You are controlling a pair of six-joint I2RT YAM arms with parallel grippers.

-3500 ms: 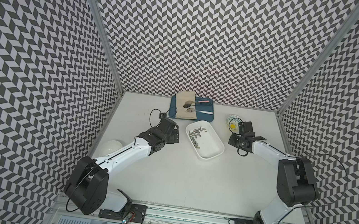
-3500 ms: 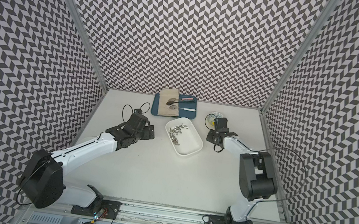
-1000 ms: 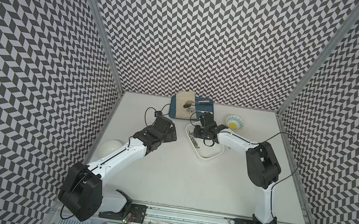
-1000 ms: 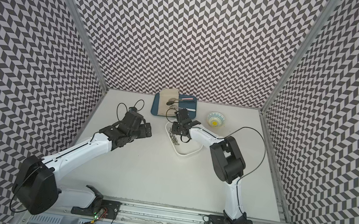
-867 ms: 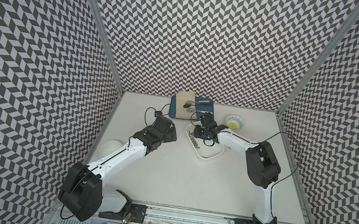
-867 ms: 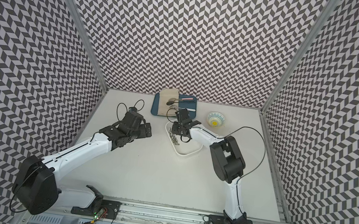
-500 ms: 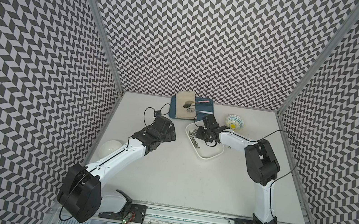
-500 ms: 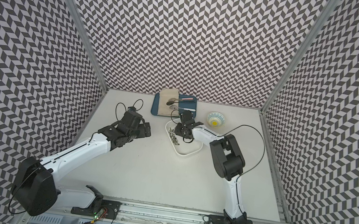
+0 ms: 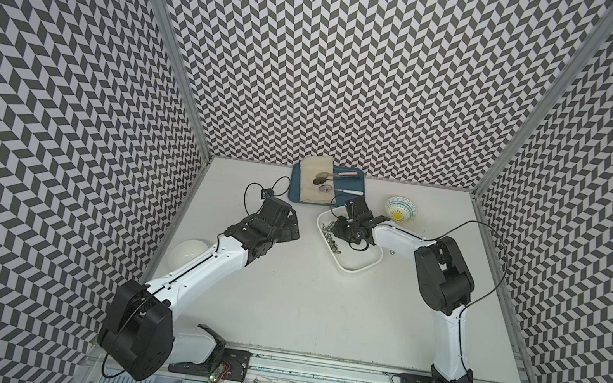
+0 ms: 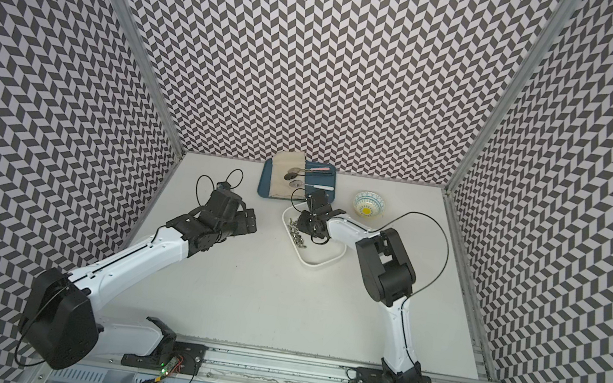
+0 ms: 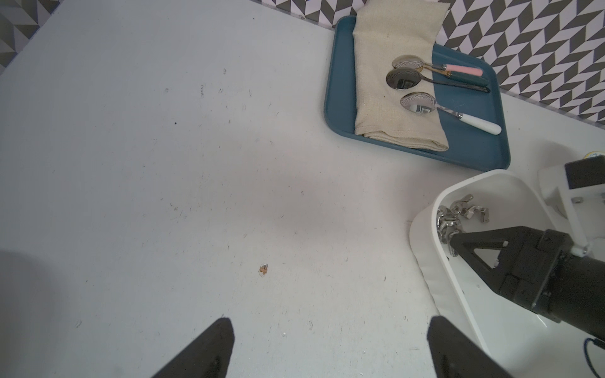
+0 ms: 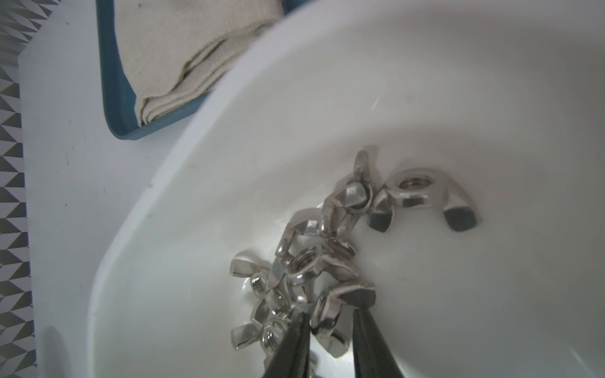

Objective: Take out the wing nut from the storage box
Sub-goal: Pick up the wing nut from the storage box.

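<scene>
- The storage box [image 9: 351, 269] is sitting on the far middle of the table, just near of the blue tray [image 11: 471, 144] and to the left of the patterned bowl [image 9: 400, 210].
- A pile of silver wing nuts [image 10: 297, 234] is lying inside the box, against its left wall toward the far corner.
- The right gripper [image 12: 329, 315] is reaching down into that pile, and its two black fingers [image 12: 294, 343] are straddling one wing nut [image 12: 327, 322].
- Only a narrow gap is showing between those fingers, with the nut filling most of it. I cannot tell whether they are already pinching it.
- That nut is lying among the others on the box floor.
- The left gripper [image 11: 327, 347] is hovering over bare table to the left of the box, its fingers standing wide apart and holding nothing.
- A folded beige cloth [image 11: 386, 98] and three spoons [image 11: 406, 78] are resting on the tray.
</scene>
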